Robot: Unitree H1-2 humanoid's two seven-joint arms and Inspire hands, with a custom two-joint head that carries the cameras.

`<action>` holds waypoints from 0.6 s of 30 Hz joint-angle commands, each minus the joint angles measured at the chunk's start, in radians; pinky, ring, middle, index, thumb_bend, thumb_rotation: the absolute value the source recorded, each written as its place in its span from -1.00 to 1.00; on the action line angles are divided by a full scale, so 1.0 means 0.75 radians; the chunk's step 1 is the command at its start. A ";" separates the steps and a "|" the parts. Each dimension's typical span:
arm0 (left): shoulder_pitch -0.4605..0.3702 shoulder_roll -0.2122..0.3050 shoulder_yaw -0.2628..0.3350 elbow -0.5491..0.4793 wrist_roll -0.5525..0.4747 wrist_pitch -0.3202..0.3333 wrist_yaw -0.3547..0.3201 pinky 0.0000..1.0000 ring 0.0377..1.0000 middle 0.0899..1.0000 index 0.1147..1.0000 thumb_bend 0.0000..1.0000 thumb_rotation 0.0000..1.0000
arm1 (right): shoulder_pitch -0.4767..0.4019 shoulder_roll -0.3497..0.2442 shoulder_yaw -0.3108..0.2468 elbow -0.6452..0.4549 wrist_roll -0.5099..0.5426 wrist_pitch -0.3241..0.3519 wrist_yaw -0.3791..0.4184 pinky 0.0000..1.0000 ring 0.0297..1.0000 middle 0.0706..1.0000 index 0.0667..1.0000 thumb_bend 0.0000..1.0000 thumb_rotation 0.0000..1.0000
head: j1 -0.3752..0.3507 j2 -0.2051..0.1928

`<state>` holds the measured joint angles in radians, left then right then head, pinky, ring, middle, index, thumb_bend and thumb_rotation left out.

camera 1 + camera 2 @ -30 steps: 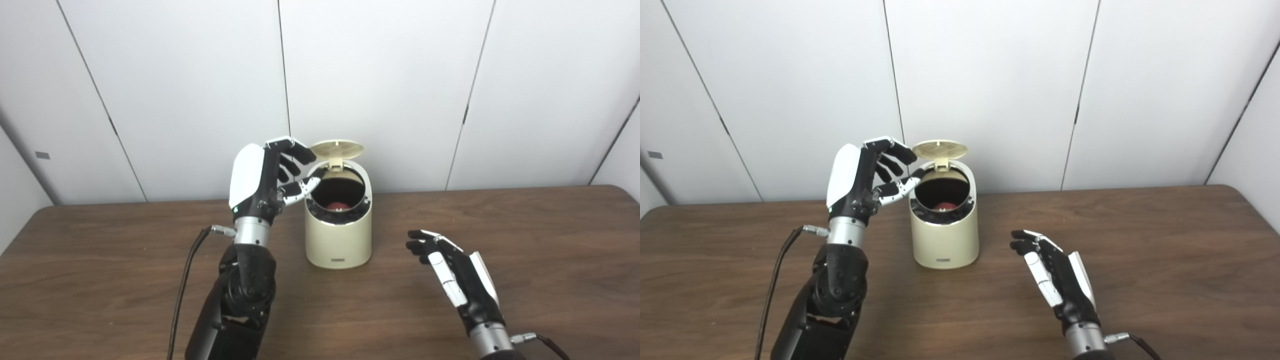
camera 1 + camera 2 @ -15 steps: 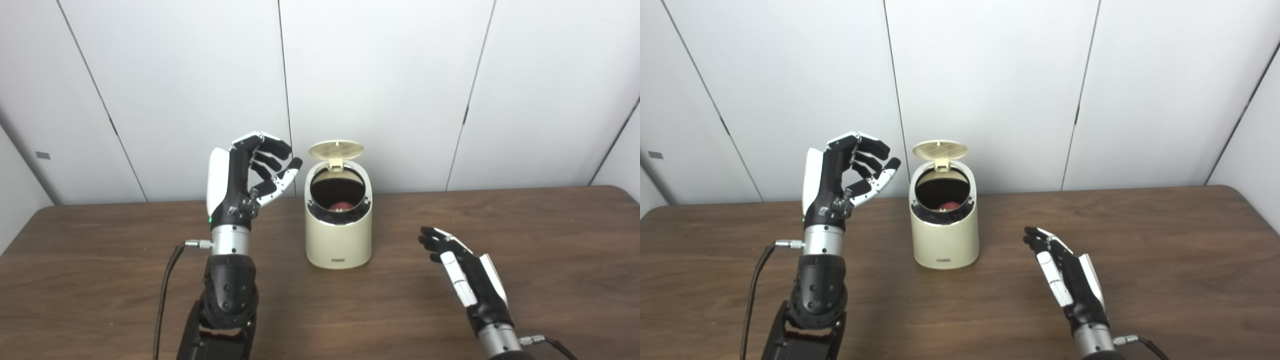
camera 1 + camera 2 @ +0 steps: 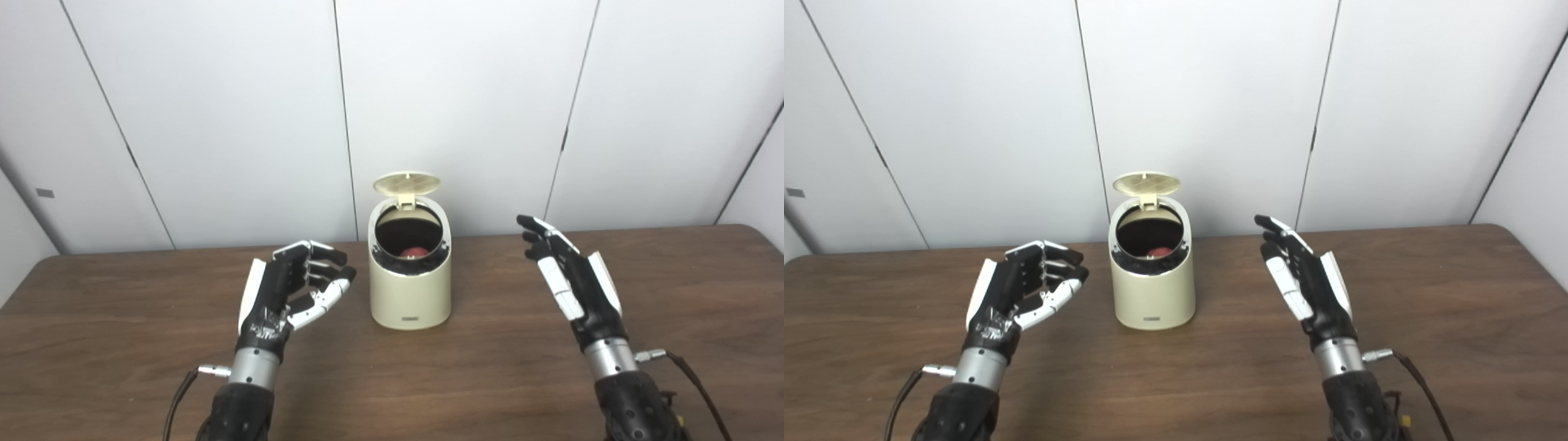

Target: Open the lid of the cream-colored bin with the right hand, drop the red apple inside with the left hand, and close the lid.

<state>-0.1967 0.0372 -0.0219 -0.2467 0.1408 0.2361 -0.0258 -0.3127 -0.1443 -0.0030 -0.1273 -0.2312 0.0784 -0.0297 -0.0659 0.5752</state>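
Standing on brown table (image 3: 122,343): bin (image 3: 409,294) | white panel wall (image 3: 245,92)

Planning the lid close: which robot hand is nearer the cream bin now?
Left, narrowly. The left robot hand sits low just beside the cream bin, fingertips close to its wall. The right robot hand is raised, farther from the bin's other side. Both are empty.

White panelled wall (image 3: 459,92), dark wooden table (image 3: 674,306)
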 commanded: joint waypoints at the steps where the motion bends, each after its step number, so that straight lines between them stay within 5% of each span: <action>1: -0.013 -0.006 0.023 -0.024 -0.069 -0.038 -0.009 0.26 0.36 0.44 0.46 -0.21 0.59 | -0.085 -0.022 0.007 -0.056 -0.033 0.025 0.013 0.62 0.80 0.81 0.57 0.18 0.86 | 0.000 0.000; 8: 0.077 -0.034 0.041 0.085 -0.148 -0.146 0.009 0.57 0.67 0.75 0.75 -0.01 0.62 | -0.231 -0.051 0.046 -0.058 -0.085 0.120 0.064 0.84 0.86 0.82 0.58 0.08 0.81 | -0.010 -0.004; 18: 0.155 -0.095 0.051 0.184 -0.175 -0.247 0.045 0.70 0.75 0.82 0.85 0.08 0.61 | -0.443 -0.069 0.117 0.044 -0.147 0.177 0.108 0.52 0.68 0.78 0.69 0.13 0.70 | -0.008 -0.009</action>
<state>-0.0650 -0.0315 0.0121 -0.0989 0.0237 0.1055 0.0018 -0.5856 -0.1930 0.0839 -0.0875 -0.3341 0.2086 0.0449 -0.0721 0.5691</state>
